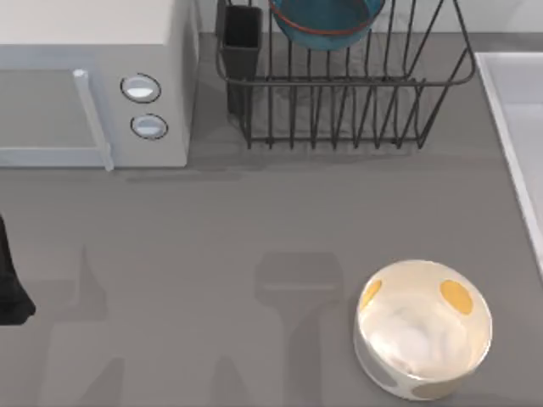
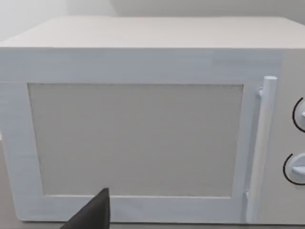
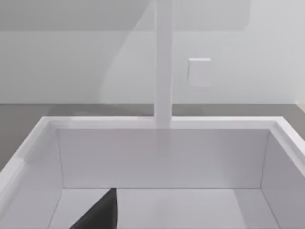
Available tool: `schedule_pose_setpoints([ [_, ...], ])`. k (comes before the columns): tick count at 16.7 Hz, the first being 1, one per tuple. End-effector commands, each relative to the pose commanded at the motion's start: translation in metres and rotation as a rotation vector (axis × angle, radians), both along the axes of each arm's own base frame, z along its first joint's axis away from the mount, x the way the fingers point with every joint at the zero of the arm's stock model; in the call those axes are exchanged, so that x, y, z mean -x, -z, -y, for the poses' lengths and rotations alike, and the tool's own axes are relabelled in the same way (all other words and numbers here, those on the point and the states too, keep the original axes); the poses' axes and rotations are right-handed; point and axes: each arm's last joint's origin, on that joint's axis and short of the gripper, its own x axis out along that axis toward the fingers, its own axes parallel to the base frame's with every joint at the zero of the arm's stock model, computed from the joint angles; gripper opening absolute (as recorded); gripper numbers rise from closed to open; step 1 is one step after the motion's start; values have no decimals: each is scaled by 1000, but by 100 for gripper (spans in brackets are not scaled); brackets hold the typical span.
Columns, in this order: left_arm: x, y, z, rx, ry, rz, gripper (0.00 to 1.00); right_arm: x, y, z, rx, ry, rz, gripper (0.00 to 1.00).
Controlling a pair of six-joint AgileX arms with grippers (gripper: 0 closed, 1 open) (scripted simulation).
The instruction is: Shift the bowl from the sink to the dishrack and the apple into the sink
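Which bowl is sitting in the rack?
The teal-blue bowl with the red-orange rim sits in the dishrack. The white bowl with yellow-orange spots stands on the table instead.

The tabletop (image 1: 212, 246) is finished in a flat, matt grey, and soft shadows are carried on it without glare. The dishrack (image 1: 339, 110) is made of thin dark metal wire with a dull sheen; its utensil cup (image 1: 242, 38) appears as smooth black plastic. The bowl (image 1: 327, 25) in the rack is seen to be smooth, teal-blue, with a thin red-orange rim. The white bowl (image 1: 422, 335) is glossy, like glazed ceramic, and bright highlights are shown on it. The microwave (image 2: 143, 71) is cased in smooth, pale, satin material; its door panel is matt. The sink (image 3: 162, 157) is smooth, pale and matt throughout.
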Motion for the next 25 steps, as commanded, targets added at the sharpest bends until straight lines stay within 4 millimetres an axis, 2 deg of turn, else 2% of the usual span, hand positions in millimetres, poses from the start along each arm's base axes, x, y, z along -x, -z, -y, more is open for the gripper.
schedule_pose_setpoints([
  [6, 0, 0, 0, 0, 0, 0, 100, -2, -6, -2, 7, 0, 9, 100],
  [9, 0, 0, 0, 0, 0, 0, 100, -5, -28, -10, 22, -6, 26, 100],
  [13, 0, 0, 0, 0, 0, 0, 100, 2, -74, -35, 27, -18, 29, 100],
  [16, 0, 0, 0, 0, 0, 0, 100, 24, -110, -62, 22, -24, 28, 100],
  [19, 0, 0, 0, 0, 0, 0, 100, 61, -132, -89, 11, -25, 24, 100],
  [22, 0, 0, 0, 0, 0, 0, 100, 102, -135, -110, 0, -21, 19, 100],
  [25, 0, 0, 0, 0, 0, 0, 100, 132, -125, -123, -7, -16, 11, 100],
])
